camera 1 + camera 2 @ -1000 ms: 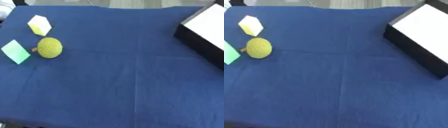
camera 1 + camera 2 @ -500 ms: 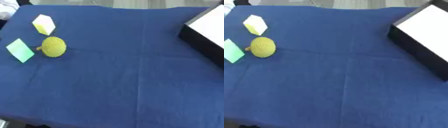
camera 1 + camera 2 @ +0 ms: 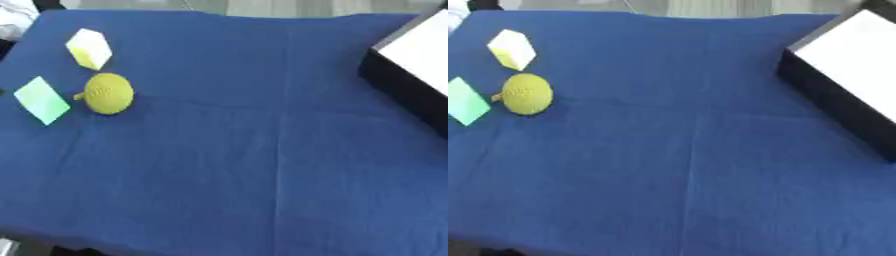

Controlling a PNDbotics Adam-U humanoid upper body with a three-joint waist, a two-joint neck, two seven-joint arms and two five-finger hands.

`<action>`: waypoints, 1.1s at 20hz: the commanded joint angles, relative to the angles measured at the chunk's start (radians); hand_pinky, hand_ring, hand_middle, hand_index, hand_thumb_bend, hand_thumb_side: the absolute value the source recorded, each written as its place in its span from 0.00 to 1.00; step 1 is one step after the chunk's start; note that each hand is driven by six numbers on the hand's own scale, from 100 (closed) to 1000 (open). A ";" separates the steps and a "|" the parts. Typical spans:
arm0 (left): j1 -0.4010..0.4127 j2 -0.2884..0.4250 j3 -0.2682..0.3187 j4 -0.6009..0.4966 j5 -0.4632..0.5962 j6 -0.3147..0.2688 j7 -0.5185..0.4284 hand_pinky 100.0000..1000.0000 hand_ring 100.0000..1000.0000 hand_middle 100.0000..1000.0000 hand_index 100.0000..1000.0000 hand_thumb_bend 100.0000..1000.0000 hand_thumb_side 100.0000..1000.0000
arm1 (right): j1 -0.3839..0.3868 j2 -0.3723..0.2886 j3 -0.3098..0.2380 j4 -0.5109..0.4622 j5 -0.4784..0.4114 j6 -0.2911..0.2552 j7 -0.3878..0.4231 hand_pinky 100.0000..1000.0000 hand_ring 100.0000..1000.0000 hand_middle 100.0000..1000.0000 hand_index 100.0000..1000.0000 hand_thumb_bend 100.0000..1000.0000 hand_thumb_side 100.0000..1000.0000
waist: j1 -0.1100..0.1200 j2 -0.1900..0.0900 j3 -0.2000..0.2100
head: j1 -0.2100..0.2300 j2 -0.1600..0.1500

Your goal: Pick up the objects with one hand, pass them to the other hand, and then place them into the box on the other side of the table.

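Three objects lie at the left of the blue cloth-covered table [image 3: 262, 150]. A pale yellow block [image 3: 89, 48] sits farthest back. In front of it rests a round yellow-green knitted fruit [image 3: 108, 93] with a short stem. A light green flat block [image 3: 40, 99] lies just left of the fruit. The black box with a white inside [image 3: 852, 75] stands at the right edge, partly cut off. Only a dark tip of the left hand shows, at the left edge of the left eye view.
A fold line runs down the cloth near the middle. The table's front edge shows at the bottom left, and floor lies beyond the far edge. Something white shows at the top left corner [image 3: 16, 15].
The whole picture has drifted slightly right between frames, so the camera has moved. The objects and the box keep their places on the cloth.
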 commanded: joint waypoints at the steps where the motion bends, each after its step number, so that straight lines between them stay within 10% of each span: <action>1: -0.034 0.023 -0.023 0.019 -0.016 -0.006 -0.044 0.83 0.80 0.73 0.79 0.86 0.30 | 0.004 -0.045 0.004 -0.003 -0.004 -0.016 0.009 0.87 1.00 0.87 0.86 0.00 0.23 | -0.010 -0.012 0.002 | 0.005 -0.001; 22: -0.133 -0.087 -0.067 0.139 -0.239 0.051 -0.073 0.83 0.80 0.73 0.74 0.87 0.27 | 0.006 -0.023 0.017 0.020 0.033 -0.028 0.041 0.87 1.00 0.87 0.86 0.00 0.25 | -0.020 -0.007 0.003 | 0.005 0.005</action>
